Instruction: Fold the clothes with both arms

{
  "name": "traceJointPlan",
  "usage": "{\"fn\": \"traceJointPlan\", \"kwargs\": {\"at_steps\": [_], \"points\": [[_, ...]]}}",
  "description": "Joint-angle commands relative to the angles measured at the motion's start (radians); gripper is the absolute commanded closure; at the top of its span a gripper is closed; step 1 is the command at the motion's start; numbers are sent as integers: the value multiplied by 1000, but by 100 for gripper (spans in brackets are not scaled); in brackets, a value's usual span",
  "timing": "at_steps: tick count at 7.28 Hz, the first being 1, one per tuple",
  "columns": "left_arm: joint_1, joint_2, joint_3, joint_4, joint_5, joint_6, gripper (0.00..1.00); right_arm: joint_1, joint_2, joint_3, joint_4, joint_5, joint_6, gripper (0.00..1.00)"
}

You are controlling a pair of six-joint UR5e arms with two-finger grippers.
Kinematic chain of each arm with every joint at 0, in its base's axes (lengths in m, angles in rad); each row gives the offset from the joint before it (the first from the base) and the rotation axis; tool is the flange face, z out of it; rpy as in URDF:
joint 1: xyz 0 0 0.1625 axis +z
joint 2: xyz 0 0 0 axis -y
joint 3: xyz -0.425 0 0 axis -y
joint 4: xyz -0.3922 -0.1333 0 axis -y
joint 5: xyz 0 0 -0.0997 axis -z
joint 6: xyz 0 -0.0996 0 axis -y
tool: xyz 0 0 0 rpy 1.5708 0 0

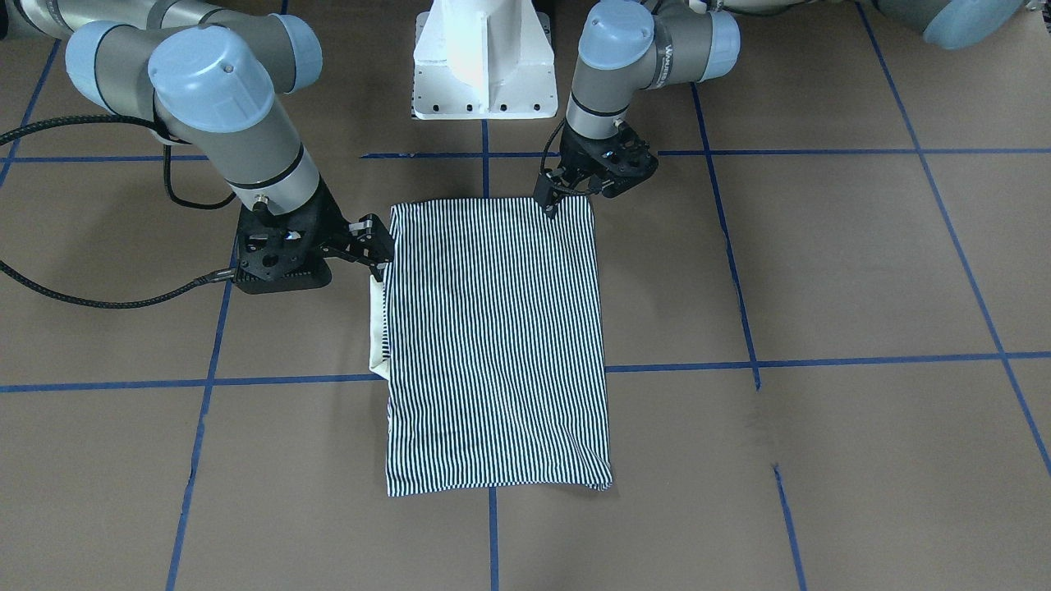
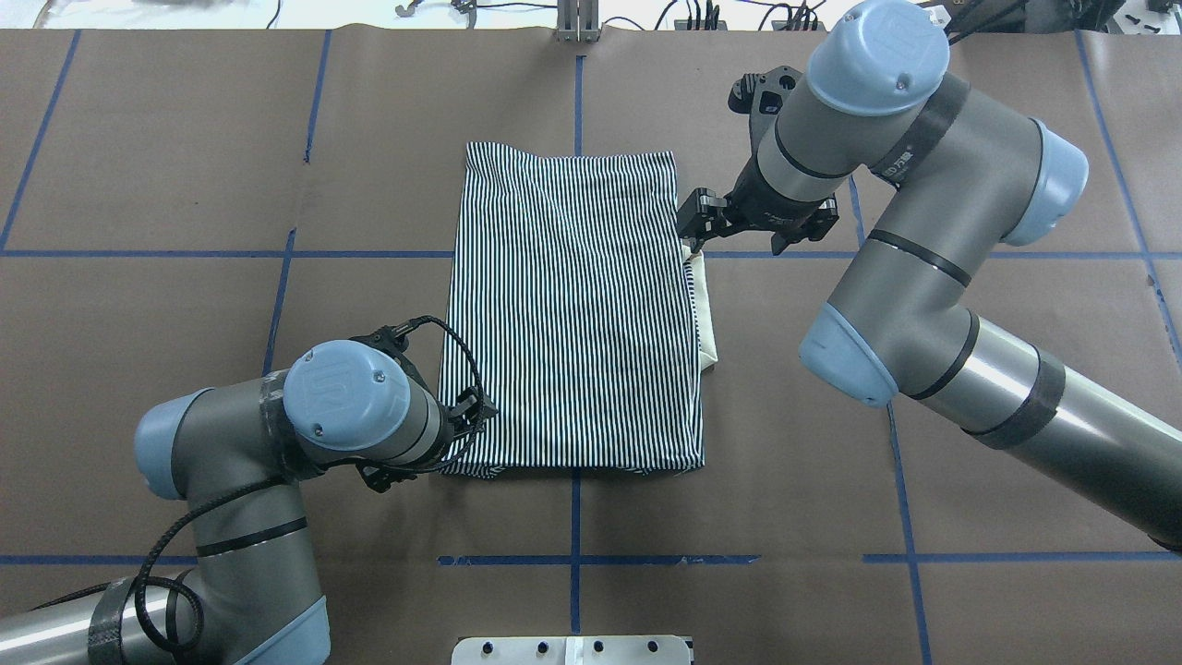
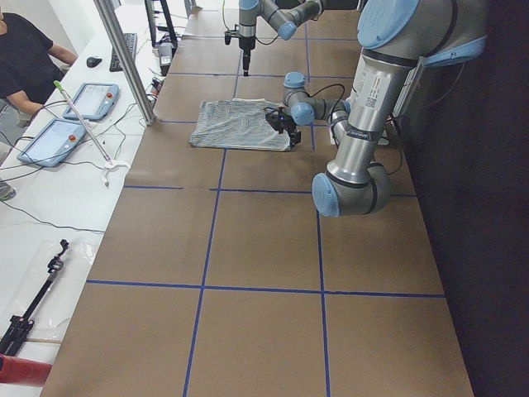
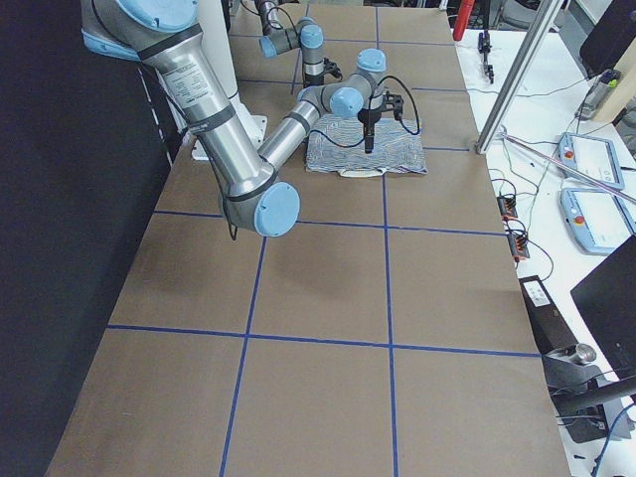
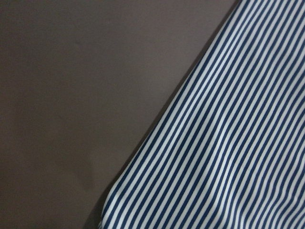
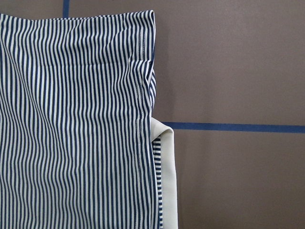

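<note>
The striped polo shirt [image 1: 493, 345] lies flat on the brown table, folded into a rectangle [image 2: 572, 314]. Its cream collar [image 2: 706, 314] sticks out at one long side, also in the right wrist view [image 6: 167, 181]. My left gripper [image 1: 549, 207] is down at the shirt's near edge by a corner, its jaws wide open. The left wrist view shows only the shirt's edge [image 5: 228, 143], very close. My right gripper [image 1: 375, 245] hovers beside the long edge just above the collar, jaws apart and holding nothing. It also shows in the overhead view [image 2: 693, 226].
The white pedestal base [image 1: 480, 57] stands behind the shirt. Blue tape lines [image 1: 821, 359] grid the brown table. An operator [image 3: 25, 58], tablets [image 3: 87, 99] and a metal post [image 3: 124, 58] are at the far side bench.
</note>
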Motion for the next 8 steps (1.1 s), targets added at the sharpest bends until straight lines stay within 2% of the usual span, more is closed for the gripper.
{"fn": "traceJointPlan", "kwargs": {"at_steps": [1,8], "points": [[7,4,25,0,28,-3,0,-2,-1,0,1,-6,-1,0],[18,-7,38,1,28,-9,2,1,0,3,4,-5,-1,0]]}}
